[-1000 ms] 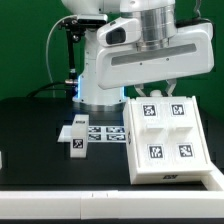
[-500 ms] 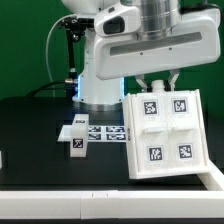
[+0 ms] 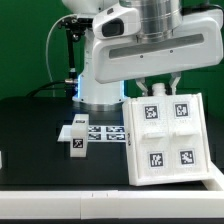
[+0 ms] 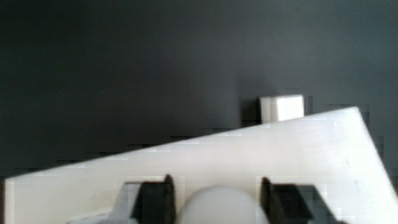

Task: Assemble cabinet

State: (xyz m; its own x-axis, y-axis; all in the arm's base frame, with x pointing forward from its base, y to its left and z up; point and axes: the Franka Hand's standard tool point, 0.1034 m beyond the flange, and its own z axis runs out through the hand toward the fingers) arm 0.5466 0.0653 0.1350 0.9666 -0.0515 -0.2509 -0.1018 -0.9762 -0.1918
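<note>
the cabinet (image 3: 168, 137), a large white box with four black-and-white tags on the face turned to us, is held tilted above the black counter (image 3: 35, 125) at the exterior view's right, its top edge leaning away under the arm's broad white hand. the fingers (image 3: 172, 85) come down on that top edge and are clamped on the cabinet; in the wrist view we see the cabinet (image 4: 214, 155) as a slanted white slab, with a rounded pale part at its edge sitting between the two dark fingers (image 4: 157, 197). we cannot tell what that rounded part is.

just beside the cabinet, toward the exterior view's left, the marker board (image 3: 108, 133) lies flat on the counter. touching or nearly touching its far end stands a small white tagged block (image 3: 75, 141). the wrist view shows a small white piece (image 4: 281, 106) on the dark counter beyond the cabinet's edge; we cannot tell whether it is that block.

behind them rises the arm's white base (image 3: 95, 85), against a green backdrop (image 3: 25, 40).
</note>
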